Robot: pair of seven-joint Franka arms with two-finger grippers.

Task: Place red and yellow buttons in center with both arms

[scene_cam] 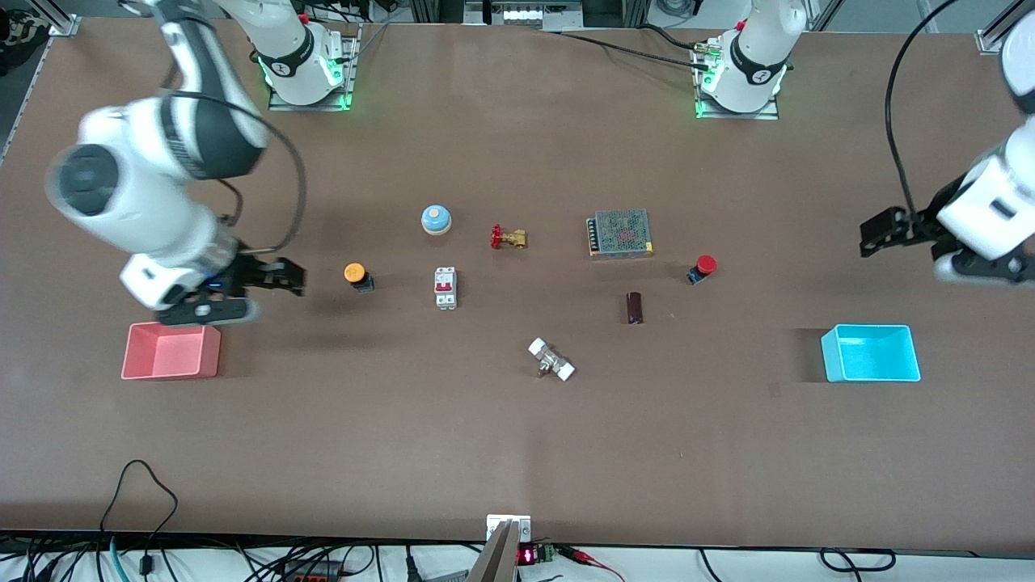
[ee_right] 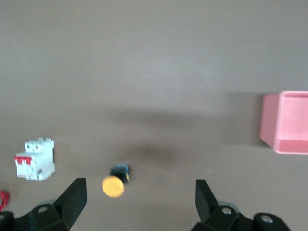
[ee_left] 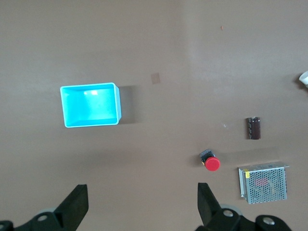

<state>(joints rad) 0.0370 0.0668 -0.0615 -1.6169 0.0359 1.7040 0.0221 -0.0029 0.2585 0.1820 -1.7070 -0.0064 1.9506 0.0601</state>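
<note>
The right tool (scene_cam: 279, 275), fingers spread apart and empty, hangs over the tabletop (scene_cam: 517, 436) between the pink bin (scene_cam: 171, 351) and the yellow button (scene_cam: 356, 275). The left tool (scene_cam: 881, 230) (also spread apart, holding nothing) hangs above the tabletop near the cyan bin (scene_cam: 870, 353). The red button (scene_cam: 703, 267) stands beside the mesh-topped metal box (scene_cam: 620, 233), toward the left arm's end.

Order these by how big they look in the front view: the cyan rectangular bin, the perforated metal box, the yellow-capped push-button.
1. Cyan rectangular bin, largest.
2. Perforated metal box.
3. Yellow-capped push-button, clearly smallest.
</note>
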